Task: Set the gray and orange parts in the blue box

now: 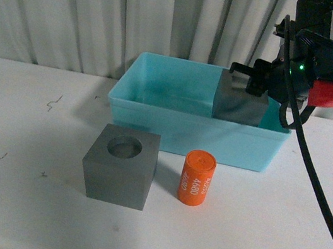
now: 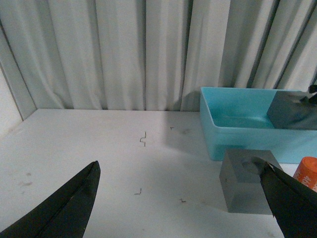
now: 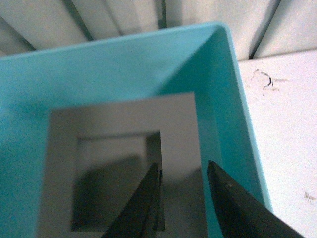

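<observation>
My right gripper (image 1: 251, 78) is opening and letting go of the gray cube with the square recess (image 1: 240, 102) inside the right end of the blue box (image 1: 184, 131). In the right wrist view the gripper (image 3: 184, 168) stands open astride one wall of that cube (image 3: 124, 119), one finger in the recess, inside the box (image 3: 99, 64). The gray cube with the round recess (image 1: 120, 165) and the orange cylinder printed "4680" (image 1: 196, 177) stand on the table in front of the box. My left gripper (image 2: 178, 171) is open and empty, with the round-recess cube (image 2: 245, 181) near its right finger.
A white table (image 1: 18, 170) carries everything. A pleated white curtain (image 1: 108, 12) hangs close behind the box. The right arm's black cable (image 1: 317, 181) runs down at the right side.
</observation>
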Robot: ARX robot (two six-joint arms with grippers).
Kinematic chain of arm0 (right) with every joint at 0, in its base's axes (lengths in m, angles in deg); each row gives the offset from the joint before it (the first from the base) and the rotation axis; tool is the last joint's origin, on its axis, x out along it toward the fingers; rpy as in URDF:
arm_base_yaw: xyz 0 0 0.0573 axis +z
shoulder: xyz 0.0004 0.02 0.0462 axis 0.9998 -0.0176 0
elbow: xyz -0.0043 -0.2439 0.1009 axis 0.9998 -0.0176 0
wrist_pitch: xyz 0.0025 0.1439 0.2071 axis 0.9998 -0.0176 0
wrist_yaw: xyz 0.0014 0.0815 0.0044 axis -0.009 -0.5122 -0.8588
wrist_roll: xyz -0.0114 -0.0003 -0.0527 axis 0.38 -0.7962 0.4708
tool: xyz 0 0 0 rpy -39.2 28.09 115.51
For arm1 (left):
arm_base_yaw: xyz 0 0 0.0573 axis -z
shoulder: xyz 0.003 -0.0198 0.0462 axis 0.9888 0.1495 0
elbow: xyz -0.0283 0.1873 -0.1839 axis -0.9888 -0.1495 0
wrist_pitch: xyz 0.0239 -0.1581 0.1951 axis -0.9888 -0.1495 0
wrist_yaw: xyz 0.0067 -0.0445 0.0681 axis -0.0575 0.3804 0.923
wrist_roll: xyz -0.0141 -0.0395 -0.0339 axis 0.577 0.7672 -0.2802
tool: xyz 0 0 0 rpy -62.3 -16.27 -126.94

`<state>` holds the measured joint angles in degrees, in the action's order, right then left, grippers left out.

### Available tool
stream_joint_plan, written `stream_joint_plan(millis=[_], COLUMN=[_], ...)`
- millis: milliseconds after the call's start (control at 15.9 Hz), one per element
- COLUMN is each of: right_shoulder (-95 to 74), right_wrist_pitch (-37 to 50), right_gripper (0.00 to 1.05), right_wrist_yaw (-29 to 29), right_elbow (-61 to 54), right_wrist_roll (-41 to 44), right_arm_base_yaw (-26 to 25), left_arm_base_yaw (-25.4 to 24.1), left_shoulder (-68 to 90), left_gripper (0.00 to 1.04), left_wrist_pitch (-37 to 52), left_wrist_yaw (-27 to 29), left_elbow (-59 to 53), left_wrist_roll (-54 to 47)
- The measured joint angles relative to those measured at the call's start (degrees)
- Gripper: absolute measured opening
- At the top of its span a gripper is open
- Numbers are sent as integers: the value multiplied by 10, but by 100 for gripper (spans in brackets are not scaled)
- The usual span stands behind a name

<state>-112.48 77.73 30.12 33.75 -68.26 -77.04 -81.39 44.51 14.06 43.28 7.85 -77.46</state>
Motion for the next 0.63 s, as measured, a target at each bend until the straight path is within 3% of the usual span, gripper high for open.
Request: stream_joint_plan(millis=[189, 315, 442, 568, 631], right_shoulder=[11, 92, 185, 356, 411], right_wrist_pitch=[38, 109, 163, 216, 209], right_gripper=[73, 100, 97, 98, 98], right_wrist_yaw=[12, 14, 0, -22, -26], right_elbow=[-6, -85, -168, -327, -381], right_wrist_roll=[-11, -11, -11, -8, -7], right_arm_base_yaw=[-9, -24, -38, -59, -69], left_arm_base_yaw=[0, 0, 0, 0, 0], left_shoulder=[0, 0, 0, 0, 0], left_gripper=[98, 98, 98, 98, 98], left_wrist_pitch=[0, 0, 0, 0, 0], left_wrist_yaw=[0, 0, 0, 0, 0], left_elbow=[0, 0, 0, 0, 0], left_wrist_roll=[0, 0, 0, 0, 0])
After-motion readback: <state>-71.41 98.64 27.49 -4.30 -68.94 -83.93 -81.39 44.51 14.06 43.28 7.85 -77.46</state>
